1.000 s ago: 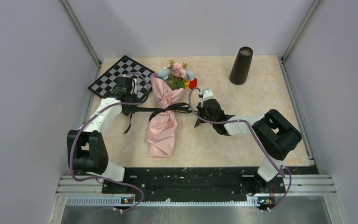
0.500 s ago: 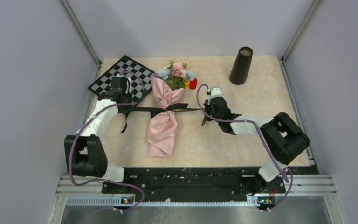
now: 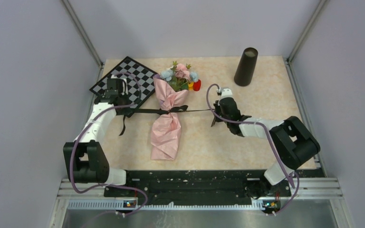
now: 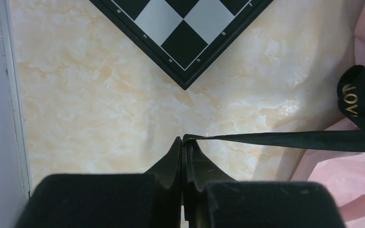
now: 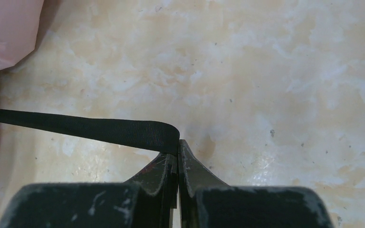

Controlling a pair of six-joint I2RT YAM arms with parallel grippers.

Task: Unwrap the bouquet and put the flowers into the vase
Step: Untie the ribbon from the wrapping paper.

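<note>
- Two clenched end effectors each pinch one tail of the black gold-lettered ribbon (image 3: 152,111). The left end effector (image 4: 184,142) is just off the corner of the black-and-white checkered board (image 3: 123,78). The right end effector (image 5: 178,145) is over the bare marbled beige desk (image 3: 247,137).
- Held from opposite sides, the ribbon runs as one taut, straight line across the waist of the bouquet (image 3: 167,118). This opposed hold probably serves to draw the tie undone.
- At the waist the knot appears not yet released. The left wrist view shows a lettered loop against the paper, and a slack tail end hangs from the left end effector.
- The bouquet, a cone of crinkled pink paper, lies flat at mid-desk with its narrow end toward the arm bases.
- Inside the cone are the flowers (image 3: 180,75), pink, cream, pale-blue, red and yellow blooms with green leaves. Only the heads show at the far, open end, with red and yellow ones at the right edge.
- The vase (image 3: 245,66), a tall dark tapered cylinder, stands upright near the far right corner, well apart from the bouquet. No stems rise from it.
</note>
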